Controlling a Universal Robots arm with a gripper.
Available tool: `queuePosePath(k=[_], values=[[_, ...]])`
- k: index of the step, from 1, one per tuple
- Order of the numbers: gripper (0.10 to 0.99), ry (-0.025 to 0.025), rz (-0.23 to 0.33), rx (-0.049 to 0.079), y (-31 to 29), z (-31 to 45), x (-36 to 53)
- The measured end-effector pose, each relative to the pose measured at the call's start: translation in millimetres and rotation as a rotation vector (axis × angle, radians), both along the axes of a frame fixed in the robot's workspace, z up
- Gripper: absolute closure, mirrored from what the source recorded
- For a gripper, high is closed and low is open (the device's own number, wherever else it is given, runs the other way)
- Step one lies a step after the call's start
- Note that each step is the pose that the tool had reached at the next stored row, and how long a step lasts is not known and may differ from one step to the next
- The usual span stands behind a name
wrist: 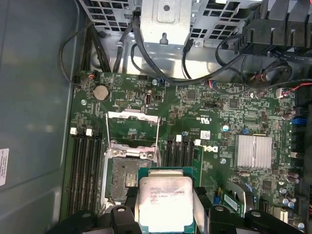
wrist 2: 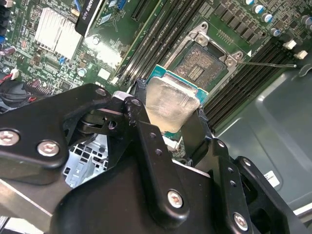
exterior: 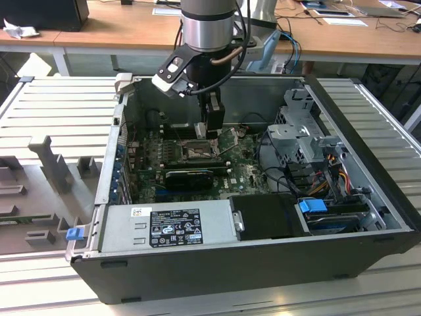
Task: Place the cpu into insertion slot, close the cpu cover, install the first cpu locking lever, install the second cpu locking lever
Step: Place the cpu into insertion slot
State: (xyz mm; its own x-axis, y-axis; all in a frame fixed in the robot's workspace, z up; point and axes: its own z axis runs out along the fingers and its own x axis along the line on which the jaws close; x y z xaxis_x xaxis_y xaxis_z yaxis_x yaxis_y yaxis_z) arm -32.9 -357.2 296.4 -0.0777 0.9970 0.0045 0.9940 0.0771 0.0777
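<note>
Cpu (wrist 2: 170, 105) is pinched between the gripper's (wrist 2: 171, 108) fingers, near the open insertion slot (wrist 2: 204, 63). First wrist view shows the cpu cover (wrist: 132, 127) raised; upper middle of the exterior view, the slot shows just below the gripper.

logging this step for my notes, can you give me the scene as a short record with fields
setting: open computer case, motherboard exposed
gripper: inside the case above the board, fingers shut on the cpu
cpu: gripped by opposite edges, close to the insertion slot, not seated
insertion slot: empty, contact field exposed
cpu cover: swung open, off the slot
progress: cpu not yet placed, cover not closed
</note>
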Motion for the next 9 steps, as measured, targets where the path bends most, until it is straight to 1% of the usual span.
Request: queuePosePath(k=[8,9], values=[[0.557,0.0000,-0.002,0.000,0.0,-5.8,0.0],[0.557,-0.0001,-0.016,0.000,0.0,-7.1,0.0]])
